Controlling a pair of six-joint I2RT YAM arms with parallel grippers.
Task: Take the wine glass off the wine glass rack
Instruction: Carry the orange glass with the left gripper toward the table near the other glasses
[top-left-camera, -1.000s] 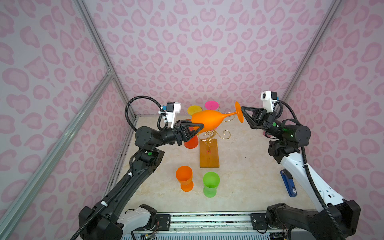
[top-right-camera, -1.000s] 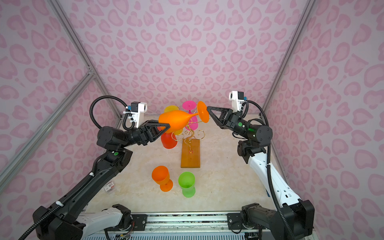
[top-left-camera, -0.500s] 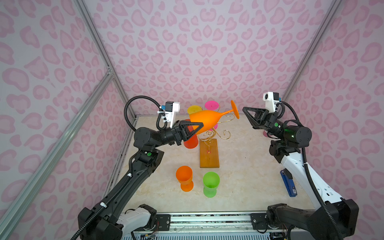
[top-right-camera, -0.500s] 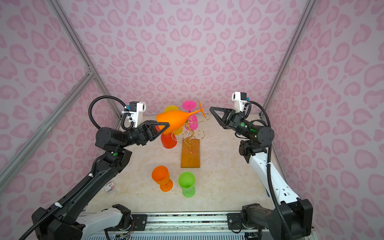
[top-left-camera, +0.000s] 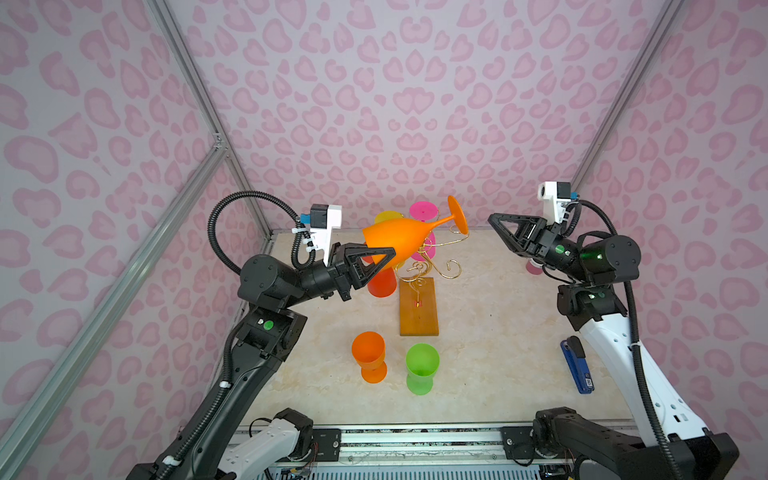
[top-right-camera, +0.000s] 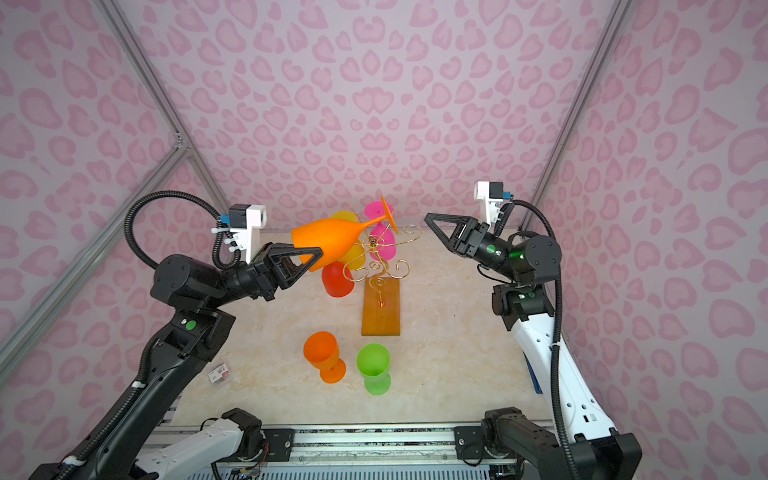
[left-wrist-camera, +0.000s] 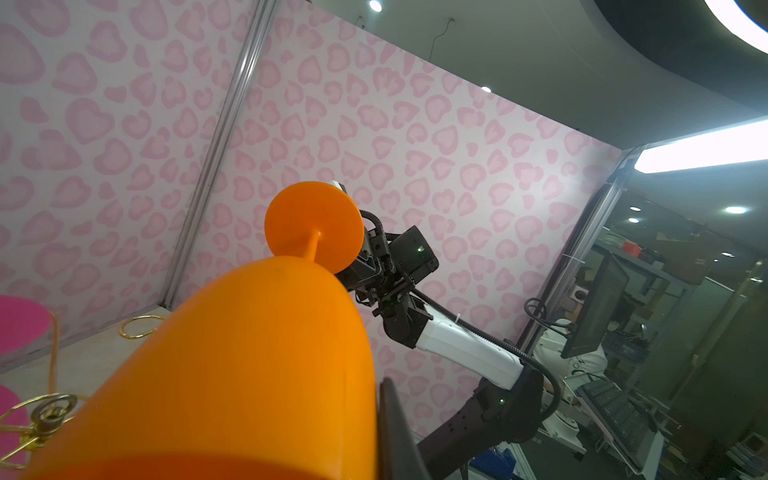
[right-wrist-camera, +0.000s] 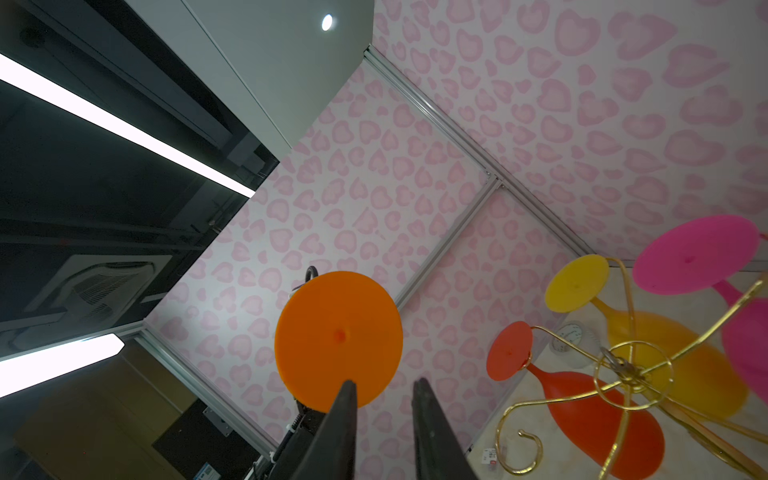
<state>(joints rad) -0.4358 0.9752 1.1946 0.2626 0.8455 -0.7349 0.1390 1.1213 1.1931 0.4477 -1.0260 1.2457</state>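
The orange wine glass (top-left-camera: 395, 241) (top-right-camera: 328, 241) lies almost level in the air above and left of the wine glass rack (top-left-camera: 432, 262) (top-right-camera: 376, 257), clear of its gold arms. My left gripper (top-left-camera: 384, 253) (top-right-camera: 313, 253) is shut on its bowl, which fills the left wrist view (left-wrist-camera: 249, 365) beside one dark finger (left-wrist-camera: 395, 432). The round foot (right-wrist-camera: 338, 336) points at my right gripper (top-left-camera: 490, 216) (right-wrist-camera: 384, 390). That gripper hangs a short way to the right, open a little and holding nothing.
Pink (right-wrist-camera: 698, 257), yellow (right-wrist-camera: 577, 282) and red (right-wrist-camera: 509, 351) glasses hang on the rack, which has a wooden base (top-left-camera: 417, 307). An orange glass (top-left-camera: 368, 357) and a green glass (top-left-camera: 422, 368) stand upright in front. A blue stapler (top-left-camera: 577, 365) lies at the right edge.
My right gripper has let go of the glass's foot, opened slightly and drawn back to the right. The left gripper has tightened on the bowl, and the foot now tips a little upward.
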